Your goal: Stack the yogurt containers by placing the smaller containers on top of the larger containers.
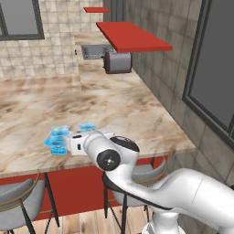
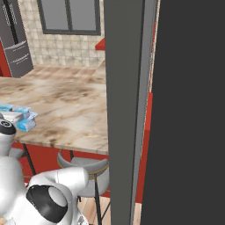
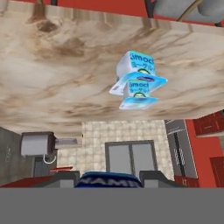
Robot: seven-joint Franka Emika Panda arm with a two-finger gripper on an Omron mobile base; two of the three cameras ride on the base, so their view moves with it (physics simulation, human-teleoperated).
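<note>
The marble surface (image 1: 114, 105) spreads wide and turns a corner toward the tiled back wall, with a red panel under its front edge. In the right base view a dark upright post (image 2: 127, 110) stands close to the camera, and a grey fridge (image 2: 15, 44) stands at the far left. The white arm (image 1: 137, 178) rises from the lower right of the left base view and reaches left over the front edge of the surface. A red shelf (image 1: 132, 36) hangs over the far stretch, with a sink (image 1: 93, 51) behind it. Grey stools (image 1: 18, 201) are tucked under the front edge. A silver toaster (image 1: 118, 61) sits on the surface under the shelf.

The yogurt containers (image 1: 58, 133) cluster near the front edge on the left, right at the arm's hand; from the base views I cannot tell which tub is which. In the hand view, two of them form a stacked pair (image 3: 138, 81) on the surface well ahead of the hand, one light-blue tub seated on the flared rim of the other. The gripper (image 3: 109, 181) is part closed, pinching the held tub (image 3: 109, 176), a light-blue one with a dark-blue lettered band that fills the gap between the two dark tips; how large this tub is I cannot tell
</note>
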